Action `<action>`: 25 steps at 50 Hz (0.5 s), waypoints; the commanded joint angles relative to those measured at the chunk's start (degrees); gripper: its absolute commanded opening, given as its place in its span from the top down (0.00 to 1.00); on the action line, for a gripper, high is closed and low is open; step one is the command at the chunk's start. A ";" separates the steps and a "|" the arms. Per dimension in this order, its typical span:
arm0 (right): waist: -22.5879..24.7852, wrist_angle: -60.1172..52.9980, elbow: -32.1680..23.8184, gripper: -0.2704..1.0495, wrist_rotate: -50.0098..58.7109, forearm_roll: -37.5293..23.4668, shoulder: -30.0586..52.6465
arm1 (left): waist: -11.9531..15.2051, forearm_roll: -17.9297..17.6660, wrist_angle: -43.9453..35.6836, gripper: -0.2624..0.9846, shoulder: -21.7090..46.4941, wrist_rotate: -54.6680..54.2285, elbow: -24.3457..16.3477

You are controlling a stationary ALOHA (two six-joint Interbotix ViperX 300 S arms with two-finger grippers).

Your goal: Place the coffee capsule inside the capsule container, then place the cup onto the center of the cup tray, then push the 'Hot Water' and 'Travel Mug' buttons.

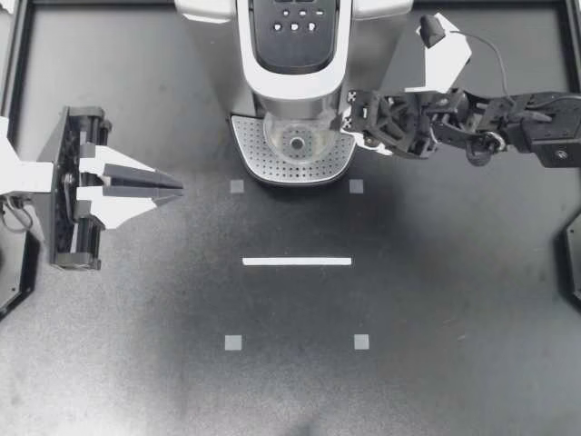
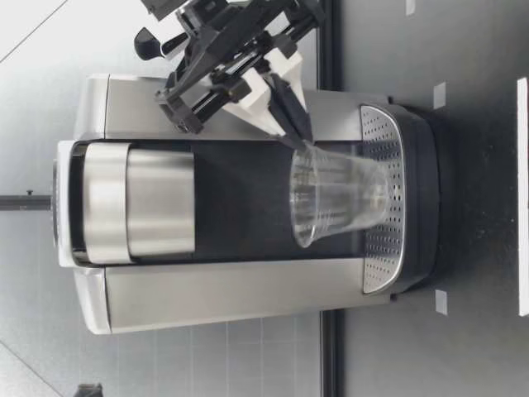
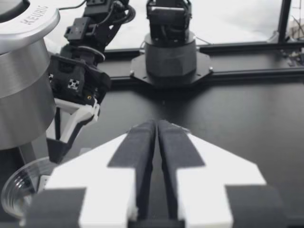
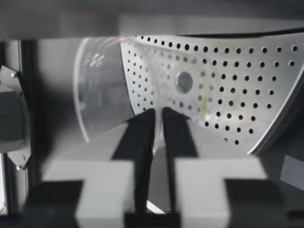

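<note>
My right gripper (image 1: 345,129) is opening at the cup (image 1: 295,141). In the right wrist view its fingers (image 4: 142,130) are parting, with the clear wall close by them at the rim. The cup stands upright on the tray (image 1: 263,162) of the machine (image 1: 295,64). My left gripper (image 1: 174,189) is closed on nothing, well apart at the table's left side.

Step in hand, as I judge it: release the cup.
1. Confirm the base sits flat and centred.
2. Part the fingers slowly; a light cup may tip if one pad drags.
3. Lift clear of the rim before drawing back sideways.
4. Then address the buttons (image 1: 295,20).

View notes: the top view gives centring over the tray's perforations but no height. The low view supplies that: the cup (image 2: 339,198) appears to rest on the tray (image 2: 380,256), with the right gripper (image 2: 299,139) at its rim. The left wrist view shows only a sliver of cup (image 3: 19,183). No capsule shows in any view.
</note>
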 commanded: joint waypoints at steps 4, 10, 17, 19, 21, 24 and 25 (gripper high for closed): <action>0.18 -0.26 -1.76 0.51 -0.18 -0.09 -0.35 | 0.09 -0.09 -0.70 0.68 -0.44 -0.18 -0.62; 0.18 -0.26 -1.85 0.45 -0.18 -0.09 -0.70 | 0.09 -0.09 -0.70 0.68 -0.53 -0.26 -0.62; -0.26 -0.18 -1.05 0.45 -0.35 -0.09 -2.11 | 0.09 -0.09 -0.70 0.68 -0.79 -0.35 -0.44; -0.53 0.00 -0.44 0.45 -0.35 -0.09 -3.08 | 0.09 -0.09 -0.70 0.68 -0.88 -0.35 -0.44; -0.88 0.09 0.62 0.45 -0.35 -0.09 -4.39 | 0.09 -0.09 -0.70 0.68 -0.97 -0.35 -0.35; -1.14 0.09 2.11 0.45 -0.44 -0.09 -6.42 | 0.09 -0.09 -0.70 0.68 -0.97 -0.35 -0.26; -1.14 0.09 2.55 0.45 -0.53 -0.09 -7.12 | 0.09 -0.18 -0.70 0.68 -0.97 -0.35 -0.26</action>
